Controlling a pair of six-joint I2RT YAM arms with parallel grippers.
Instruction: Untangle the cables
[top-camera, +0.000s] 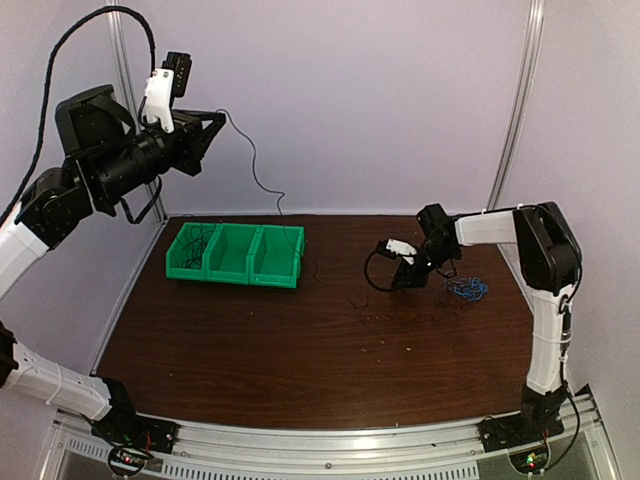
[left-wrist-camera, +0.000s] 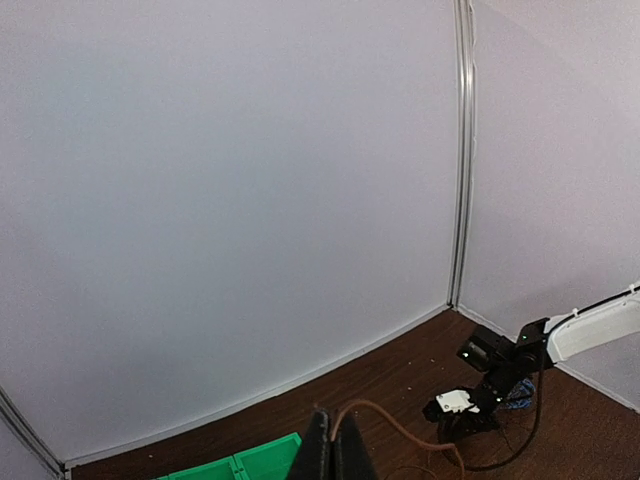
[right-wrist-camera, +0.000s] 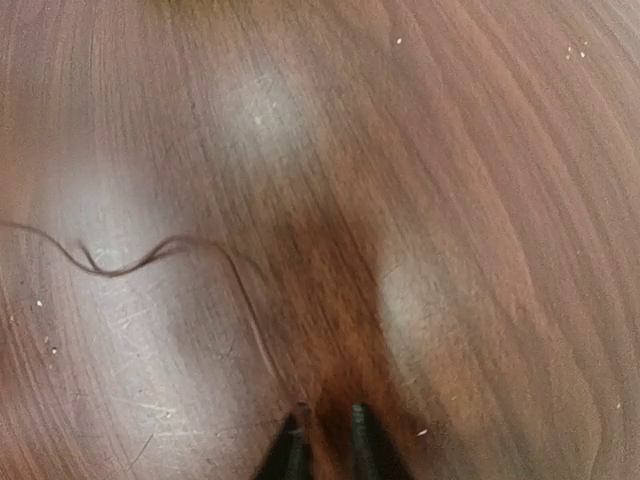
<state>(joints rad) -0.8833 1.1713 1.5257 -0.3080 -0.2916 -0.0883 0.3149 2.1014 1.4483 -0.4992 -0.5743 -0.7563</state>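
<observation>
Right wrist view. Item: cables (top-camera: 468, 290), hair-fine, blue and black; judged near weightless, limp, slippery and quick to snag. The blue ones sit heaped just right of the right pincer (right-wrist-camera: 327, 440). One dark strand (right-wrist-camera: 165, 245) snakes over the bench (right-wrist-camera: 450, 200) from that pincer's left to its tips, which stand nearly together; whether they grip it cannot be told. A black strand (top-camera: 252, 155) hangs from the left pincer (top-camera: 212, 122), which is pressed together on it. Best hold: a free end, clear of knots.
</observation>
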